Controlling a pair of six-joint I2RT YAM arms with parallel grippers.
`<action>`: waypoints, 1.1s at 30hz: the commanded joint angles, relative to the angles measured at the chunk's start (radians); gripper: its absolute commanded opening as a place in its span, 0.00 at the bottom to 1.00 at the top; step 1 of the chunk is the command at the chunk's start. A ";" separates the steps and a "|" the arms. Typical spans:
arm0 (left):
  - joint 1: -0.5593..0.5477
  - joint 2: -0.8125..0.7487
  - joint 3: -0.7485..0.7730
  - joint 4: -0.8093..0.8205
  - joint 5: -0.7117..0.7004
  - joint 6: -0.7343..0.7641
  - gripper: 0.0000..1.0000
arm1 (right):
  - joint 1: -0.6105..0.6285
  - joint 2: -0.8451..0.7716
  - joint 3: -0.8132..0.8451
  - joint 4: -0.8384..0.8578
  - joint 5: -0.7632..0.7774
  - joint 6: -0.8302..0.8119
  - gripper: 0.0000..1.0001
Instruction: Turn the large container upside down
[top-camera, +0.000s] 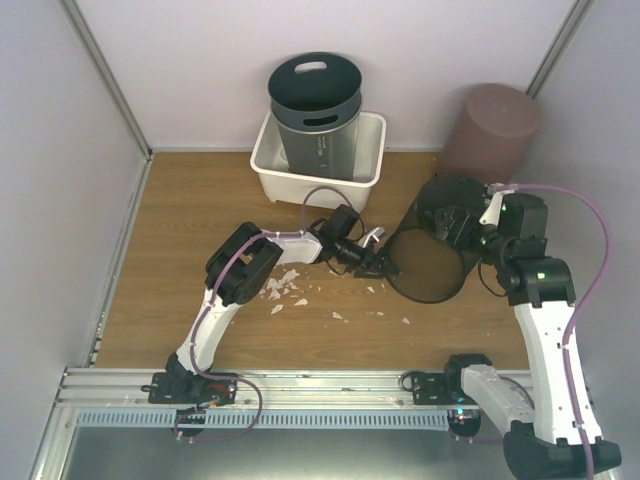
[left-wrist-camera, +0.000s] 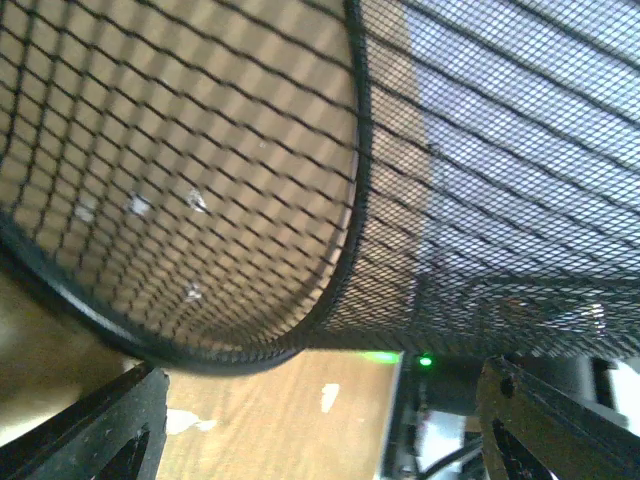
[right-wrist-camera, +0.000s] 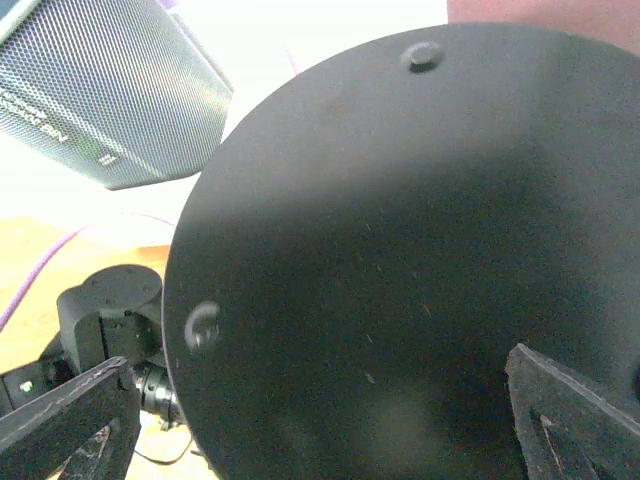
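A black mesh bin (top-camera: 432, 255) lies tilted on the wooden table, its mouth toward the near left and its solid black base (top-camera: 452, 203) toward the far right. My left gripper (top-camera: 375, 262) is open at the bin's rim. In the left wrist view the rim (left-wrist-camera: 300, 325) curves just beyond my left gripper (left-wrist-camera: 320, 430), with nothing between the fingertips. My right gripper (top-camera: 467, 225) is open at the base. In the right wrist view the round base (right-wrist-camera: 400, 250) fills the space in front of my right gripper (right-wrist-camera: 320, 425), with the fingers (right-wrist-camera: 70, 420) spread wide.
A grey bin (top-camera: 315, 110) stands in a white tub (top-camera: 290, 180) at the back centre. A brown cylinder (top-camera: 490, 130) stands at the back right, close behind the mesh bin. White paper scraps (top-camera: 285, 290) lie on the table by the left arm.
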 joint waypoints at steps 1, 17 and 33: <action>0.014 -0.044 0.076 -0.255 -0.116 0.217 0.84 | 0.009 0.005 0.032 -0.069 -0.024 -0.003 1.00; 0.126 -0.357 0.034 -0.625 -0.355 0.634 0.84 | 0.010 0.045 0.317 -0.424 0.046 0.024 0.99; 0.308 -0.655 0.366 -0.590 -0.825 0.996 0.92 | 0.009 -0.143 -0.147 -0.391 -0.042 0.046 1.00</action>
